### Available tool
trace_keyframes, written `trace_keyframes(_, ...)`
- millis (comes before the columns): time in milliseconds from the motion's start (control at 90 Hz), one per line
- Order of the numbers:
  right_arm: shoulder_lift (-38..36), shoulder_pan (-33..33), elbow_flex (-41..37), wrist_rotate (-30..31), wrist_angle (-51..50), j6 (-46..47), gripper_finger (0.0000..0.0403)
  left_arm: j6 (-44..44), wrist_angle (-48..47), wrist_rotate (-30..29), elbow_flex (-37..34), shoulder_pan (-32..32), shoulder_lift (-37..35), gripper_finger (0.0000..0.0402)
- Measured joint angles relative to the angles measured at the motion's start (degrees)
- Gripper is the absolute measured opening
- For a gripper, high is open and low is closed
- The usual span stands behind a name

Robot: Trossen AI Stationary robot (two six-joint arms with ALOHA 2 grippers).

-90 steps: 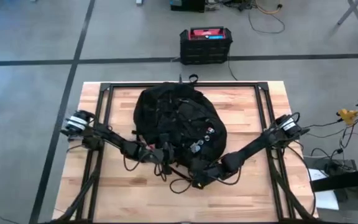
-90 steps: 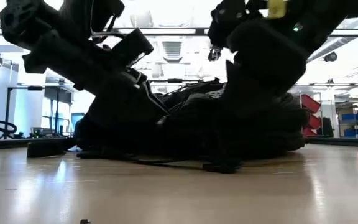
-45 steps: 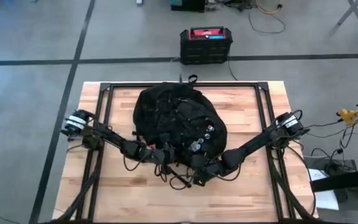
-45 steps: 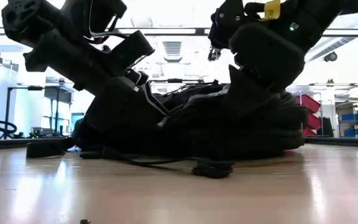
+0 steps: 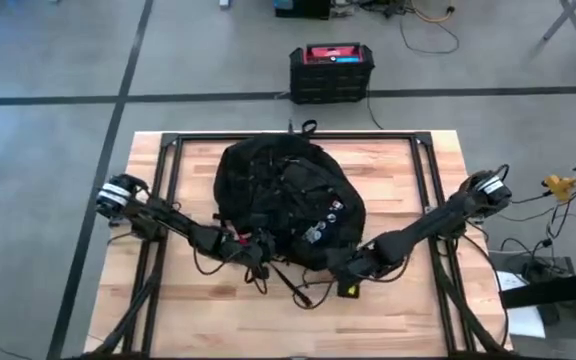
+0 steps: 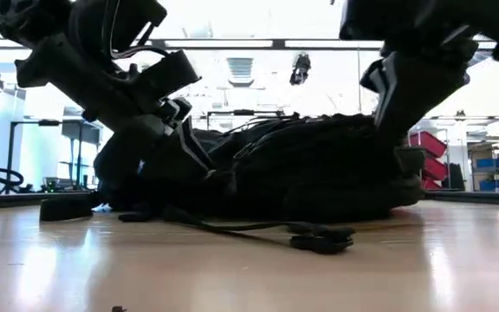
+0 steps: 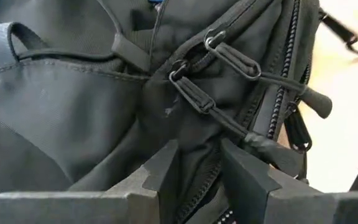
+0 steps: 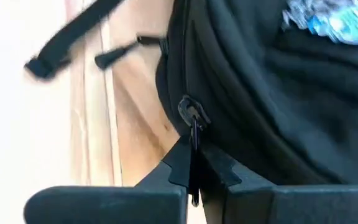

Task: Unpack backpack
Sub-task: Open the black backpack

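Two dark arms reaching in toward the backpack (image 5: 286, 200), one from each side. Backpack lying flat on the wooden table (image 5: 418, 310), near the table's middle and toward its far edge, front panel with small coloured tags (image 5: 325, 222) facing up. Loose black straps (image 5: 293, 285) trailing off the backpack's near edge onto bare wood.

Left gripper (image 5: 255, 250) pressed against the backpack's near-left edge. In the left wrist view, left gripper (image 7: 199, 163) with fingers (image 7: 160, 171) parted by a narrow gap, black fabric and zipper teeth lying in that gap; cannot tell whether anything is actually pinched. Two zipper pulls (image 7: 229, 59) with cord tabs just beyond the fingertips, on the backpack's seam.

Right gripper (image 5: 346, 270) at the backpack's near-right edge, low by the table. In the right wrist view, right gripper (image 8: 194, 163) with fingers (image 8: 173, 165) closed together on a thin dark zipper pull (image 8: 191, 115) hanging from the backpack's zipper line, bare wood showing just beside the backpack.

In the low view, backpack (image 6: 319, 173) a low dark mound resting on the table, a strap end (image 6: 321, 238) lying on the wood in front of it.

Beyond the table, past the backpack's far side, a black box with red top (image 5: 331, 70) on the floor.
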Motion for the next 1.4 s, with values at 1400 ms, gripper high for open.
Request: trace_keyframes(1400,2.41,-0.57,5.09,6.55,-9.46,-5.88,0.0,-1.52,22.56,24.53,0.44,-2.46,4.52,0.0078)
